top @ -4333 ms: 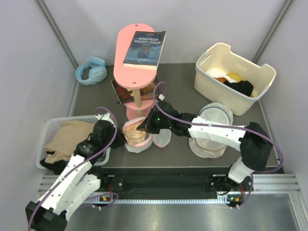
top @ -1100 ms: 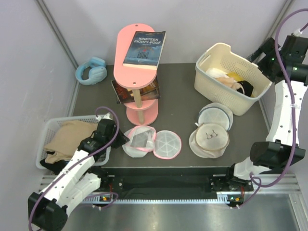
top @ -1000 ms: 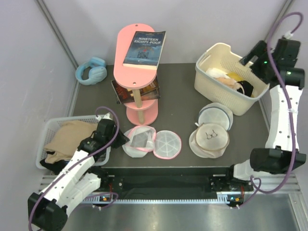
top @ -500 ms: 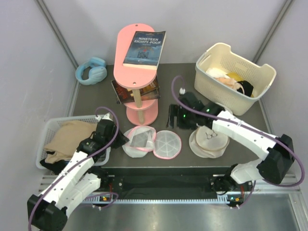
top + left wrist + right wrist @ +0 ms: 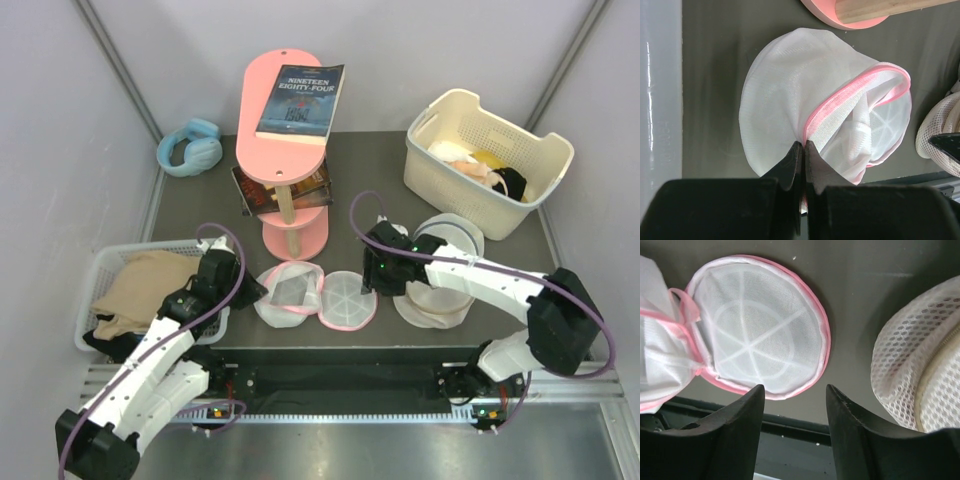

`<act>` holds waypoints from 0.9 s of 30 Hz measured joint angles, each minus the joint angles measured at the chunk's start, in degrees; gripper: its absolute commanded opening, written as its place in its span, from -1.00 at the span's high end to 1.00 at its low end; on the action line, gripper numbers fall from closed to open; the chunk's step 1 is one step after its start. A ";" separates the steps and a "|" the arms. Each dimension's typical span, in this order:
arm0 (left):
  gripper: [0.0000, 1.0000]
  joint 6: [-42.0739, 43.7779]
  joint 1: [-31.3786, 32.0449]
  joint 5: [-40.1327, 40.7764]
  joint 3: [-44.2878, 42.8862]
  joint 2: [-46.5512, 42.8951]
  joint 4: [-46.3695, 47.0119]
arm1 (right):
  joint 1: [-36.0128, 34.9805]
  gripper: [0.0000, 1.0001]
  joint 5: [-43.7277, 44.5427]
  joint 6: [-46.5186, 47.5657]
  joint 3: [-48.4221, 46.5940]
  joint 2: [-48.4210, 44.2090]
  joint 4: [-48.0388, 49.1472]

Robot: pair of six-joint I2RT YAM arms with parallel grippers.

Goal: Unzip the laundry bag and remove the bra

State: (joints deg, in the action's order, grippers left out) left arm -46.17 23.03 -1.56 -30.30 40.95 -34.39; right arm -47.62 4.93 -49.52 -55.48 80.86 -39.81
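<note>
While the left gripper (image 5: pixel 803 150) pinches fully closed on the pink-trimmed rim of the small round white mesh laundry bag (image 5: pixel 785 90), the right gripper (image 5: pixel 795 390) hangs half open and empty, just beside the bag's flat round lid (image 5: pixel 760 325). Small beige soft bra (image 5: pixel 488 172) lies in cream perforated plastic basket (image 5: pixel 455 195), well apart.

The laundry bag (image 5: pixel 288 292) lies open on the table (image 5: pixel 380 180), its round lid (image 5: pixel 347 298) flopped to the right. The left gripper (image 5: pixel 246 290) touches its left edge. The right gripper (image 5: pixel 372 285) hangs just beside the lid.
</note>
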 measured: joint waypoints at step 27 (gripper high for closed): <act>1.00 -0.39 0.00 2.08 0.00 -2.08 -1.73 | 0.04 0.68 1.55 2.56 0.00 14.05 5.31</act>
State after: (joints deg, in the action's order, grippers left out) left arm -46.57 23.03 0.51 -30.30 38.87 -36.12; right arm -47.57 6.48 -46.96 -55.48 94.91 -34.50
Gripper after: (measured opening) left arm 0.045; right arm 0.292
